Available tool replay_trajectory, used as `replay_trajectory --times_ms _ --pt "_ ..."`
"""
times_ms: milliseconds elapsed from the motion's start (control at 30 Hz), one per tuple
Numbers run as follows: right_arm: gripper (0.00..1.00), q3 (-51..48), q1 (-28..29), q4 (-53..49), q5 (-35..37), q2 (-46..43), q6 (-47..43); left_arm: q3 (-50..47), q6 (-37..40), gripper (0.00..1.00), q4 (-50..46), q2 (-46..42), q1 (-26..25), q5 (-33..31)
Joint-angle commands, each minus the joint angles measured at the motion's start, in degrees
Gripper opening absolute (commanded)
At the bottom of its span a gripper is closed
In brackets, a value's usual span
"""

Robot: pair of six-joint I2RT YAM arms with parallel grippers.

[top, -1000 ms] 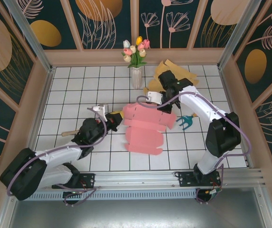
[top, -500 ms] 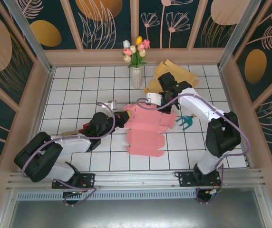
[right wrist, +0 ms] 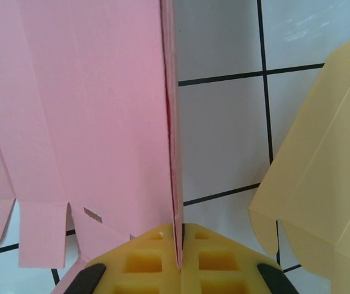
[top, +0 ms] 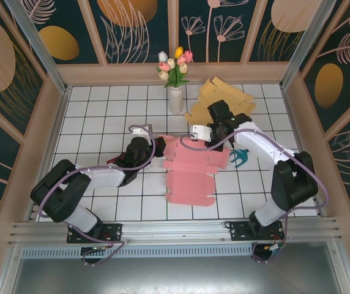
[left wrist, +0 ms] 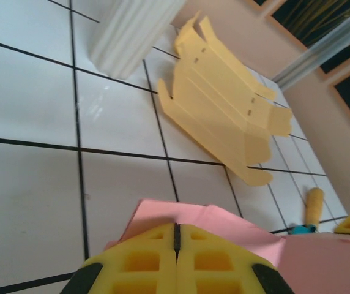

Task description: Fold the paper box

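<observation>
The box [top: 190, 174] lies mid-table between both grippers. The right gripper [right wrist: 178, 245] is clamped on its raised fold. The left gripper [left wrist: 176, 239] is closed at its left edge; you cannot confirm a grip there.

Risk: pulling the arms apart may tear the thin sheet or slip it free. Pushing inward may crease it off the score lines.

Count: one box, one vase [top: 175, 99], one teal tool [top: 240, 156], and a pile of yellow blanks [top: 221, 98], number unclear.

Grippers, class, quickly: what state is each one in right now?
Left gripper: shut, at the pink sheet; grip unclear.
Right gripper: shut on the pink sheet.
</observation>
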Motion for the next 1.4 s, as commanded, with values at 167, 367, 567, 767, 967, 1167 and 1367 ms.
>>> replay_trajectory --times_ms 167,367,567,767,967,1167,1367 --pt "0.0 -2.09 0.2 5.85 1.48 -3.71 -1.2 4.7 2.33 0.0 -1.85 -0.11 -0.45 2.04" --pt "0.0 -1.92 0.99 7.66 4.58 -1.92 0.88 9.13 4.97 0.0 -4.63 0.98 -3.91 2.16" --pt "0.0 1.25 1.12 8.27 6.09 0.25 4.51 10.09 6.14 0.0 -5.58 2.52 -5.89 -0.08" --pt "0.0 0.86 1.25 9.51 8.03 1.27 4.97 9.06 6.47 0.0 -10.35 2.34 -6.16 -8.28" --pt "0.0 -4.35 1.33 18.41 13.13 -1.69 4.41 3.85 5.1 0.0 -10.52 -0.51 -3.95 -8.99" --pt "0.0 -10.79 3.8 27.72 19.93 -4.79 1.18 2.98 3.74 0.0 -8.69 2.09 -1.65 -5.26" --pt "0.0 -12.34 3.8 30.1 21.23 -5.54 1.33 2.99 2.2 0.01 -5.48 5.24 -0.62 -1.23"
